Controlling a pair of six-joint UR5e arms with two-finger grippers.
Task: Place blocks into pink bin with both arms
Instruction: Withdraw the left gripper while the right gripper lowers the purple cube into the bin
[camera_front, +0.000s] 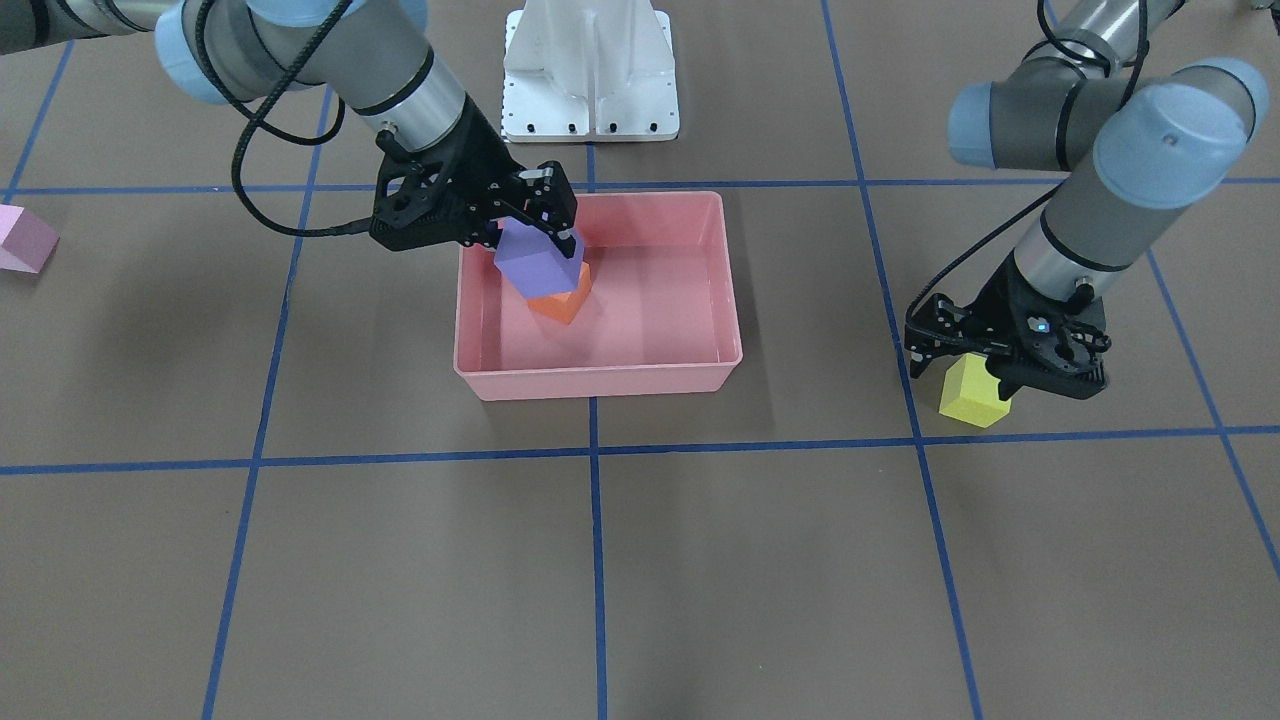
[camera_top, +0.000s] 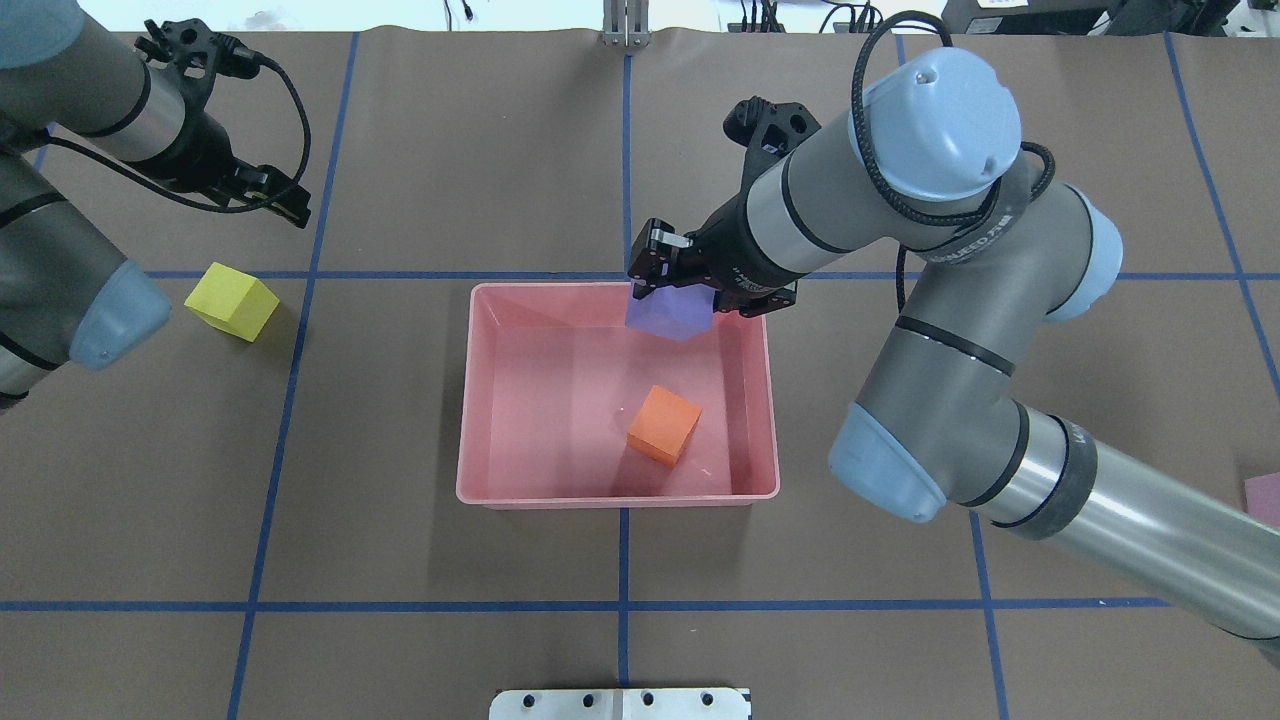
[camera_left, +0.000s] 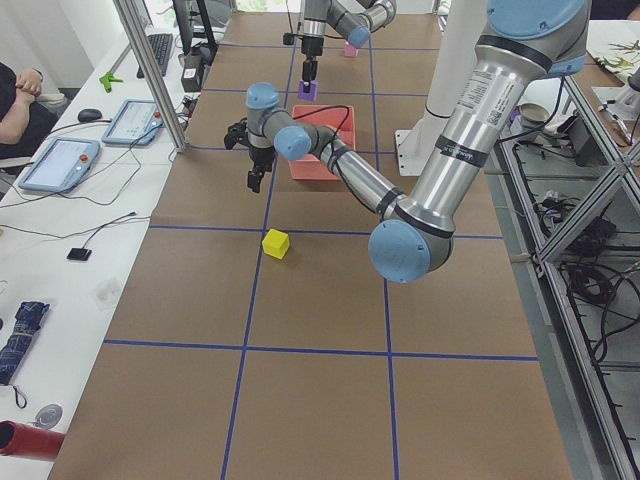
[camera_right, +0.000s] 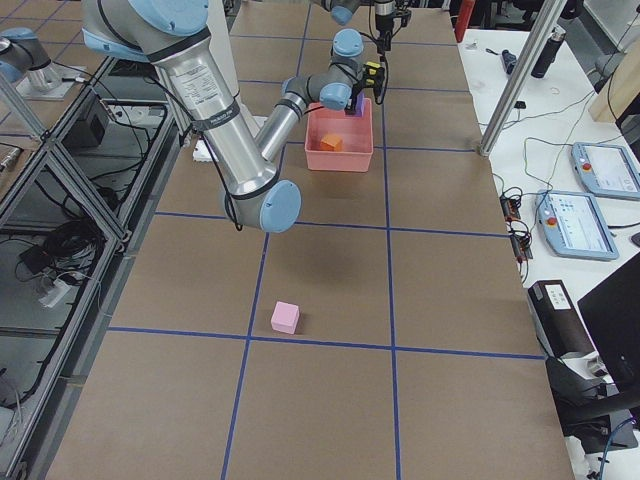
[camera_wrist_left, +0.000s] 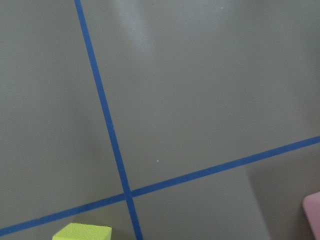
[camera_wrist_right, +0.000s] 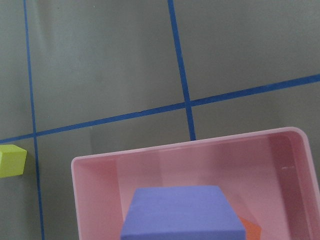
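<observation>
Clearly the purple foam cube (camera_front: 540, 265) is the piece in play. It hangs above the floor of the shallow salmon-pink plastic bin (camera_top: 618, 497), inside the rim and toward the wall farther from the robot. The right arm's black claw (camera_front: 535, 238) is closed on its sides. What matters now is that the bin lies straight down from the cube, so I judge that simply opening the claw would drop it inside. It would land near the orange foam cube (camera_top: 664, 425), which already lies on the bin floor nearer the robot. The bin's long axis runs from the robot's left to its right. Out on the brown worktop (camera_top: 450, 150), the yellow-green foam cube (camera_top: 231, 300) sits well apart from the bin on the robot's left. The left arm's claw (camera_front: 965, 368) hovers near it, fingers seemingly parted and holding nothing. The cube lies slightly to the robot's side of that claw. The pale pink foam cube (camera_right: 286, 317) rests far out on the robot's right, nearer the right arm.
</observation>
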